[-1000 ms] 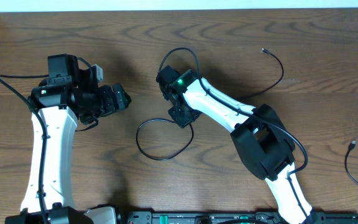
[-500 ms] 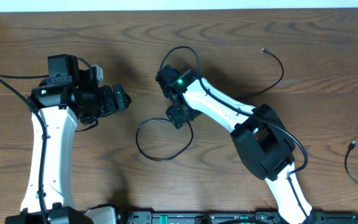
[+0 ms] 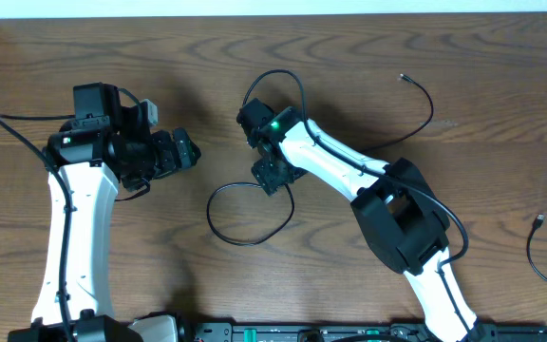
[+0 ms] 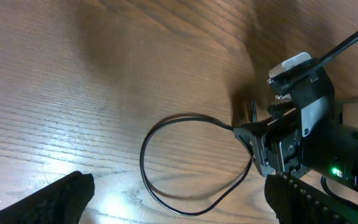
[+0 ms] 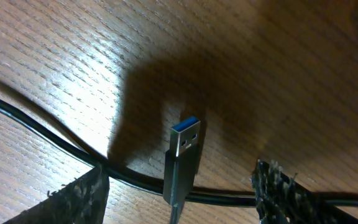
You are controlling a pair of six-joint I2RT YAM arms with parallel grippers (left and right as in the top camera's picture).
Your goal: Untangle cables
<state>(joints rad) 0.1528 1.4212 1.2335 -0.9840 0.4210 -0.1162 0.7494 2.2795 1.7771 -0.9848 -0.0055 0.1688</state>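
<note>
Right gripper (image 3: 267, 176) has crept slightly up-left over the looped cable (image 3: 218, 220), its jaws spread astride the USB plug (image 5: 184, 152). Left gripper (image 3: 188, 150) hangs open, idle. Likely next: pinch that plug squarely.

Worktop (image 3: 368, 47) of mid-brown wood, crossed by darker wavy grain lines, with pale glare patches in the close views. Thin black cables (image 3: 218, 223) lie on it. One cable's plug (image 5: 183, 158) is silver metal with a bright blue insert at its tip. The left arm (image 3: 65, 237) and right arm (image 3: 326, 161) have white shells and black joints. A small green light (image 3: 276, 123) glows on the right arm. A white strip (image 3: 254, 8) runs along the top edge.
</note>
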